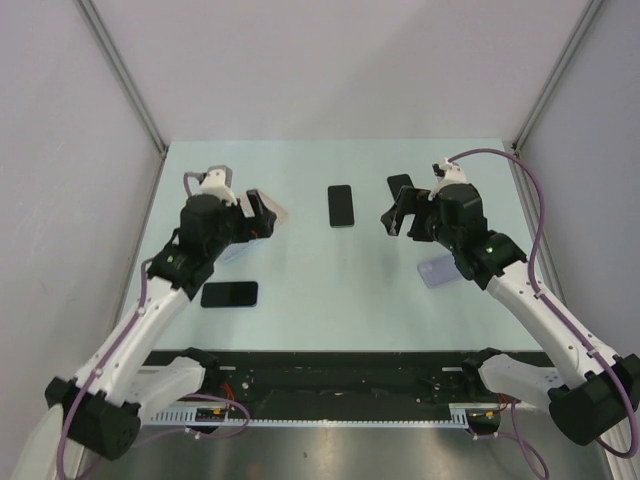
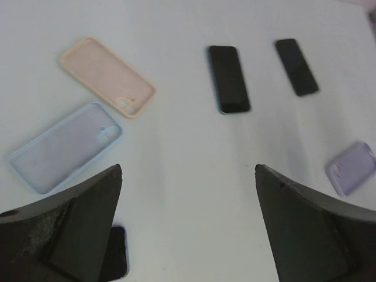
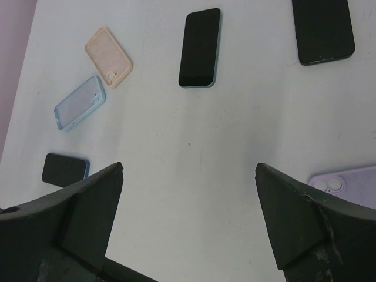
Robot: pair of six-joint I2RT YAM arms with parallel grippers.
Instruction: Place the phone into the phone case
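Three black phones lie flat on the pale table: one in the middle [image 1: 341, 205] [image 2: 229, 78] [image 3: 200, 47], one at the back right [image 1: 399, 184] [image 2: 296, 66] [image 3: 323, 29], and one by the left arm [image 1: 229, 294] [image 3: 64, 169]. Three empty cases lie apart from them: a peach case [image 2: 108, 76] [image 3: 108, 56], a light blue case [image 2: 67, 147] [image 3: 80, 103] and a purple case [image 1: 437, 270] [image 2: 351, 168] [image 3: 346, 183]. My left gripper [image 1: 262, 215] [image 2: 188, 167] hovers open over the peach and blue cases. The right gripper [image 1: 398, 212] [image 3: 189, 165] hangs open beside the back right phone. Neither holds anything.
Grey walls with metal posts [image 1: 120, 70] close the table in on the left, back and right. The black base rail [image 1: 340, 375] runs along the near edge. Bare table surface [image 1: 330, 290] lies between the two arms.
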